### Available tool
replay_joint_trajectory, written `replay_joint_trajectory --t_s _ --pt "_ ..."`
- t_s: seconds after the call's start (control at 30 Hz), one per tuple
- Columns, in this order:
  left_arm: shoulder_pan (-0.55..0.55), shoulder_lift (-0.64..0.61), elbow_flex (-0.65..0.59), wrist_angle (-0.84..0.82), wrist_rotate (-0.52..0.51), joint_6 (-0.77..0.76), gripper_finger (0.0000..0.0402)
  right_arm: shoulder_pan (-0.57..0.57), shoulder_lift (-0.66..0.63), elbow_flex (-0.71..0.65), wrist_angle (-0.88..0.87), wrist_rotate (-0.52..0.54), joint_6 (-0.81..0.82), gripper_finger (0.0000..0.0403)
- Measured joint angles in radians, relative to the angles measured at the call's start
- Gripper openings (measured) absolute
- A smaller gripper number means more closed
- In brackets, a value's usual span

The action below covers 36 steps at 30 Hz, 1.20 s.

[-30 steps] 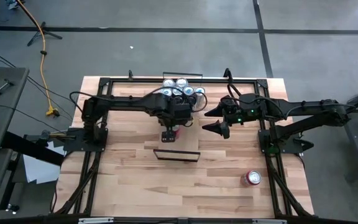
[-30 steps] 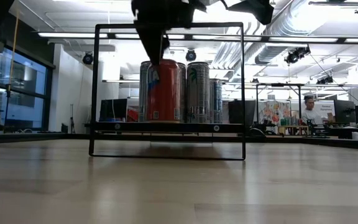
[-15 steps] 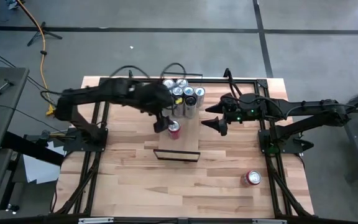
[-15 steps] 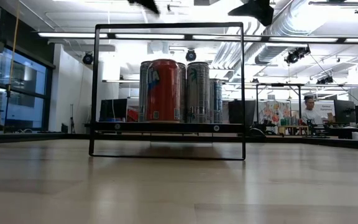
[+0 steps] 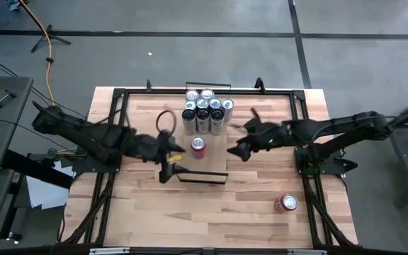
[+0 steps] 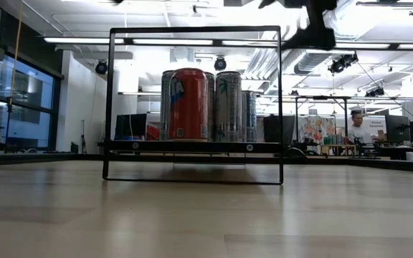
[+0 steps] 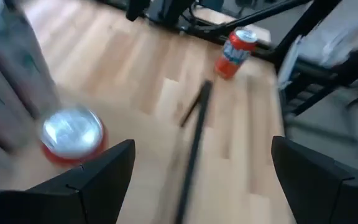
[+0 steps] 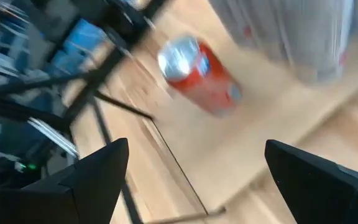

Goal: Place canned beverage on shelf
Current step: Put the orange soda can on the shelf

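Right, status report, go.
Left gripper open, empty, beside shelf. Right gripper open, empty, right of shelf. Red can upright on shelf, front of silver cans. Second red can on the table; nothing blocking.

Both arms are matte black, built of slim jointed segments on black bases bolted to a black tube frame. A black cable loops off the left arm (image 5: 105, 140), and a small green light glows on the right arm (image 5: 317, 131). Each tool (image 7: 194, 186) ends in two broad, flat, wedge-shaped black fingers (image 8: 89, 177).
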Motion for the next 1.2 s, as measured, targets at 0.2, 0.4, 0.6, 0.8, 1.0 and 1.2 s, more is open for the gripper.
replay_joint_trajectory --t_s 0.2,0.4,0.6,0.8,1.0,1.2 --pt "-0.061 -0.155 -0.221 0.339 -0.018 -0.174 0.0333 0.062 0.141 0.000 0.025 -0.016 0.172 0.0363" --pt "-0.069 -0.271 -0.233 0.356 -0.150 -0.109 0.0333 0.068 0.239 0.000 0.201 -0.006 0.253 0.0315" --pt "-0.069 -0.372 -0.233 0.359 -0.214 -0.041 0.0333 0.068 0.318 0.000 0.332 0.055 0.380 0.0135" --pt "-0.068 -0.429 -0.233 0.366 -0.229 -0.009 0.0333 0.061 0.417 0.000 0.452 0.080 0.488 0.0026" --pt "-0.068 -0.440 -0.233 0.364 -0.229 -0.010 0.0333 0.033 0.486 0.000 0.531 0.084 0.525 0.0004" --pt "-0.068 -0.439 -0.233 0.359 -0.226 -0.010 0.0333 0.010 0.496 0.000 0.529 0.081 0.540 0.0002"
